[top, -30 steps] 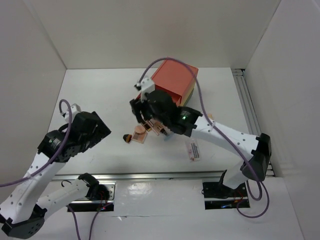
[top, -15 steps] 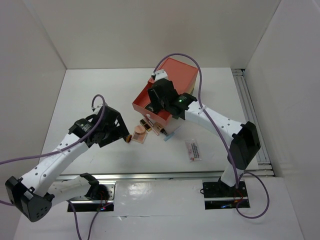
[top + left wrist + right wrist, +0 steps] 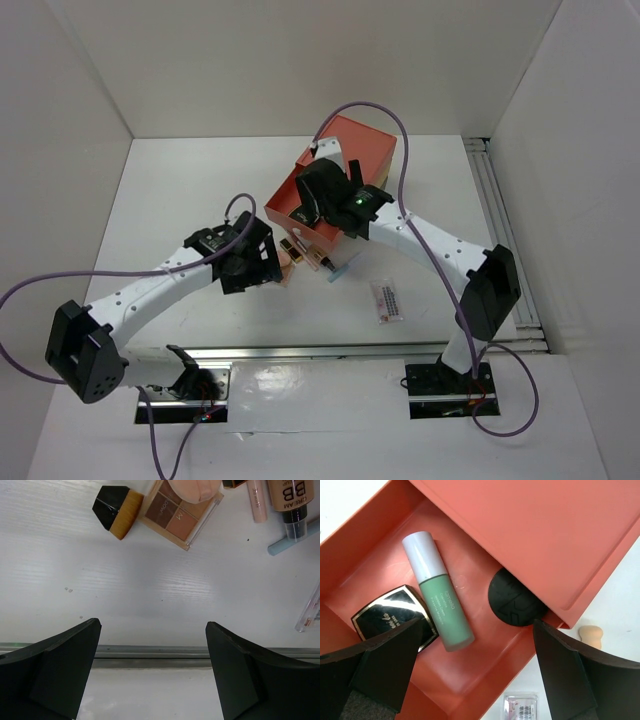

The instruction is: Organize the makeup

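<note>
Left arm moves in
Left tool (image 3: pixel 152 629), apart, now nears the palette (image 3: pixel 181 517); right tool (image 3: pixel 479 625) stays apart above the drawer (image 3: pixel 485 677).

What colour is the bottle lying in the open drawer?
Mint green bottle with a white cap; clearest in the right wrist view.

Top external: fixed, high, behind arm bases, looks down; wide, takes in whole surface (image 3: pixel 180 190), both arms, box (image 3: pixel 350 150).

Left wrist: close, faces down at surface beside front rail (image 3: pixel 150 652); left gripper (image 3: pixel 152 624) fills bottom corners.

Right wrist: close, looks down into open drawer (image 3: pixel 485 625); right gripper (image 3: pixel 477 621) fills bottom corners.

Shared, top and left wrist: blue stick (image 3: pixel 340 270) (image 3: pixel 295 537), rail.

Shared, top and right wrist: drawer, lash pack (image 3: pixel 387 300) (image 3: pixel 520 707).
</note>
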You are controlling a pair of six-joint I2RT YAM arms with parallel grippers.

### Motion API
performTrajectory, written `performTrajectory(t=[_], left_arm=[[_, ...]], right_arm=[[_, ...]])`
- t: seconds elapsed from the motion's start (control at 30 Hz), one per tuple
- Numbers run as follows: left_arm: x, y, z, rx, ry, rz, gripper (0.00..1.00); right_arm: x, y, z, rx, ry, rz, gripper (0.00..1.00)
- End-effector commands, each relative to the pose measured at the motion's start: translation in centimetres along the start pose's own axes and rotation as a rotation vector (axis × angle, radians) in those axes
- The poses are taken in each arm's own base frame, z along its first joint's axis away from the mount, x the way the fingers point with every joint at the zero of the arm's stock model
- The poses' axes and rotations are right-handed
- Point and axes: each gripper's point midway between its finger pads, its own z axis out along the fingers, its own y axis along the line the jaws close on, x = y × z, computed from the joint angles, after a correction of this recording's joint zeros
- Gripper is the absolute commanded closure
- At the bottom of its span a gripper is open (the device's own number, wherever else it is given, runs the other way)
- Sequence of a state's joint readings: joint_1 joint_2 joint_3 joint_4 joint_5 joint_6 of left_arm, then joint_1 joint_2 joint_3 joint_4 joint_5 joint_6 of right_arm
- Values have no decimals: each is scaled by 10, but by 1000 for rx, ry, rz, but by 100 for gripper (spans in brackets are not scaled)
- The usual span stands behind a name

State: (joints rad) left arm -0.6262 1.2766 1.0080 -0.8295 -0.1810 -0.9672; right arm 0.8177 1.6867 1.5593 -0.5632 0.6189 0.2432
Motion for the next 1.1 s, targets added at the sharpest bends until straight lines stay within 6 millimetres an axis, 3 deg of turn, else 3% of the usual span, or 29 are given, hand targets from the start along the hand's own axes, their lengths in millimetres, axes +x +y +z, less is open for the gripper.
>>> performTrajectory(t=[0.0, 0.17, 0.23, 0.4, 0.53, 0.63, 0.77, 0.9, 1.07], left_arm=[[-9, -19, 0, 65, -21, 5, 0], [-4, -46, 19, 182, 3, 190, 0], [-2, -47, 32, 175, 23, 252, 0], [-16, -52, 52, 129, -45, 395, 0], [-11, -56, 67, 185, -53, 534, 0], [-12, -61, 79, 201, -62, 560, 0], [-18, -48, 96, 92, -71, 523, 0], [-21, -33, 92, 37, -124, 446, 0], [-37, -46, 75, 160, -279, 426, 0]], right_arm=[[-40, -9, -29, 14, -106, 76, 2], [-60, -4, -55, -96, -186, 101, 2], [-68, -8, -66, -137, -211, 115, 2], [-68, -23, -70, -126, -229, 141, 2], [-63, -35, -69, -106, -221, 144, 1], [-59, -39, -69, -108, -210, 143, 1], [-56, -41, -70, -121, -205, 144, 1], [-56, -45, -70, -124, -210, 152, 1], [-56, -47, -69, -124, -208, 155, 1]])
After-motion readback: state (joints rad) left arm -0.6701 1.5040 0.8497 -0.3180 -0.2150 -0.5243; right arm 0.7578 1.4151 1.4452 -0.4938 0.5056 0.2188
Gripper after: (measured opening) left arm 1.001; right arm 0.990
